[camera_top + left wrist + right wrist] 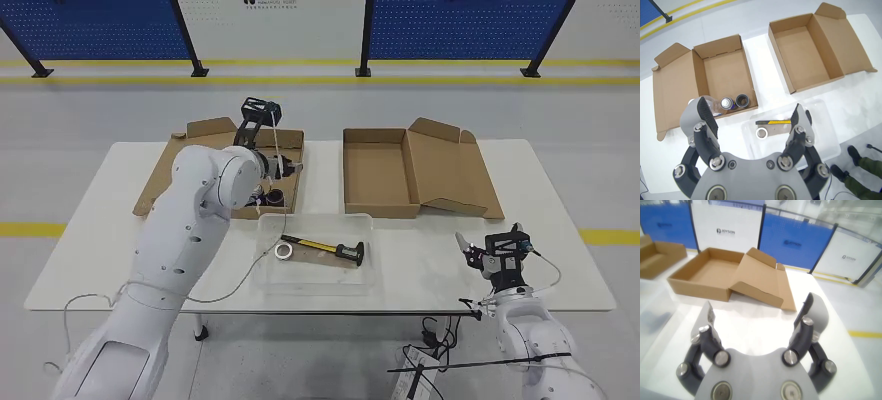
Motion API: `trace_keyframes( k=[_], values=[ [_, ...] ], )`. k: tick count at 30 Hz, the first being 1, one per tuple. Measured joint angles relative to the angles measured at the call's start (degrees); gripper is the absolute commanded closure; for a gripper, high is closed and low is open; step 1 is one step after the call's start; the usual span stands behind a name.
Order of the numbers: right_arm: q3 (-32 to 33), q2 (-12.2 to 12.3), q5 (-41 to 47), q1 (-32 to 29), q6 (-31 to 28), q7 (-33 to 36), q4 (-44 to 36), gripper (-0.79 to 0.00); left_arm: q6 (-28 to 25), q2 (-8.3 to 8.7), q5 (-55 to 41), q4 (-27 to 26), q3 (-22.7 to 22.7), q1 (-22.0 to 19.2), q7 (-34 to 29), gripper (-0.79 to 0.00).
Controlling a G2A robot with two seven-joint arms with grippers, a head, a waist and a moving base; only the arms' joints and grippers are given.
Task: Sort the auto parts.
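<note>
My left gripper [751, 111] hangs open and empty above the near edge of the left cardboard box [725, 66], beside the clear tray [829, 144]. In that box's near corner stand a clear bottle [713, 106], a spray can [727, 104] and a black cylinder [742, 100]. The clear tray [270, 285] holds a white ring [285, 251], a hammer with a black-and-yellow handle [312, 244] and a black head [352, 252]. The white ring [762, 133] and the hammer's handle lie between the left fingers in the wrist view. My right gripper [490, 250] rests open and empty over the table's near right corner; its open jaws [759, 308] face the right box.
The right cardboard box [378, 180] is open with its lid [455, 170] folded out to the right; the same box [706, 275] lies ahead of the right gripper. A cable [280, 200] hangs from the left arm over the tray. Bare table lies right of the tray.
</note>
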Motion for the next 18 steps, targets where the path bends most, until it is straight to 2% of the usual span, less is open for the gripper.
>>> trace_keyframes(
  k=[4,8,18],
  values=[
    [0.00,0.00,0.00,0.00,0.00,0.00,0.00,-0.785,-3.48,0.85,-2.03,-6.92,-2.60,4.33,-3.95,-0.785],
    [0.00,0.00,0.00,0.00,0.00,0.00,0.00,-0.785,-6.17,1.46,-3.15,-11.61,-4.01,7.18,-7.36,-0.785],
    [0.00,0.00,0.00,0.00,0.00,0.00,0.00,-0.785,-7.38,2.64,-3.85,-15.68,-8.31,10.79,-11.68,-0.785]
  ],
)
